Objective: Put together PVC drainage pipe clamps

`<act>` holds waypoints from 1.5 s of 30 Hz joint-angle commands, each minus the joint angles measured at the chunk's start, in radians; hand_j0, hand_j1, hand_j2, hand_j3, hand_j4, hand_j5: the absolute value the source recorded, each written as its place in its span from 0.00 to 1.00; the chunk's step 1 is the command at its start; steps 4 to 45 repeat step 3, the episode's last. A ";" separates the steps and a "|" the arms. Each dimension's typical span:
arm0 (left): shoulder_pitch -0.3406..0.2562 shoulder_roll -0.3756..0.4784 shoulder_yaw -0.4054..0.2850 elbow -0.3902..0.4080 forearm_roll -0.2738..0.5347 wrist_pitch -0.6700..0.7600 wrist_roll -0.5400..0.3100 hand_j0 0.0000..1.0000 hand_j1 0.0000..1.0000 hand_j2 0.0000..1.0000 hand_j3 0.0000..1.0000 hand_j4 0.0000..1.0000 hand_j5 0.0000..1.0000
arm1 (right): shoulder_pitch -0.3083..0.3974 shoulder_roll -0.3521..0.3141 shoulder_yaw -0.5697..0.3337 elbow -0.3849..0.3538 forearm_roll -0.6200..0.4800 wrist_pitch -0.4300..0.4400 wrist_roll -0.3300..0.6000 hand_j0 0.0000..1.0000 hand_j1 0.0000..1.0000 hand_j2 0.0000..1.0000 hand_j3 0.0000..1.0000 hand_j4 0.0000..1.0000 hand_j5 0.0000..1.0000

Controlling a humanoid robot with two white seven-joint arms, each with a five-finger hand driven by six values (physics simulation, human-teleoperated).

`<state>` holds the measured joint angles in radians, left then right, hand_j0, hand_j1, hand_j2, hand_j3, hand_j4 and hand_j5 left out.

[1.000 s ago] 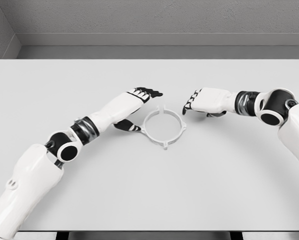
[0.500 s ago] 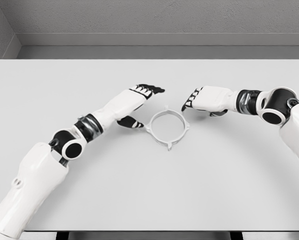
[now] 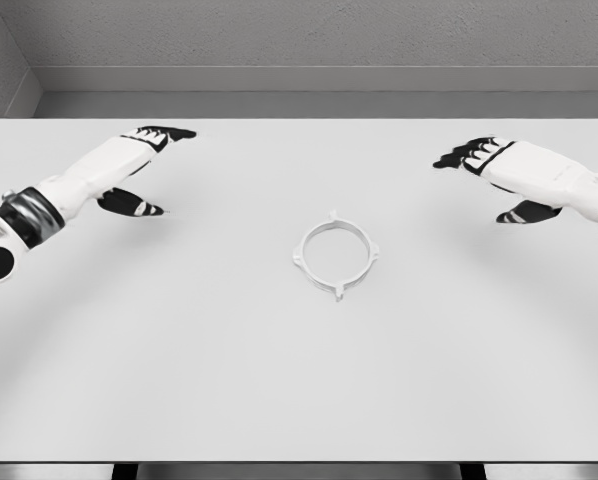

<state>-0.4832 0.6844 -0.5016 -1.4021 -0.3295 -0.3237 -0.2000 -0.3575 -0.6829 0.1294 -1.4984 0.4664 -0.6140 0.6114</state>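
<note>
The left hand hovers with fingers spread and empty, the clamp ring lies flat on the table well off to its right, and the right hand, equally slack and empty, sits about as far away.
</note>
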 commanded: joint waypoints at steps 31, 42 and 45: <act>0.000 0.044 0.008 -0.002 0.044 0.000 0.001 1.00 1.00 1.00 1.00 1.00 1.00 | 0.022 -0.006 -0.042 -0.025 -0.097 0.003 -0.001 1.00 1.00 1.00 1.00 1.00 1.00; 0.000 0.044 0.008 -0.002 0.044 0.000 0.001 1.00 1.00 1.00 1.00 1.00 1.00 | 0.022 -0.006 -0.042 -0.025 -0.097 0.003 -0.001 1.00 1.00 1.00 1.00 1.00 1.00; 0.000 0.044 0.008 -0.002 0.044 0.000 0.001 1.00 1.00 1.00 1.00 1.00 1.00 | 0.022 -0.006 -0.042 -0.025 -0.097 0.003 -0.001 1.00 1.00 1.00 1.00 1.00 1.00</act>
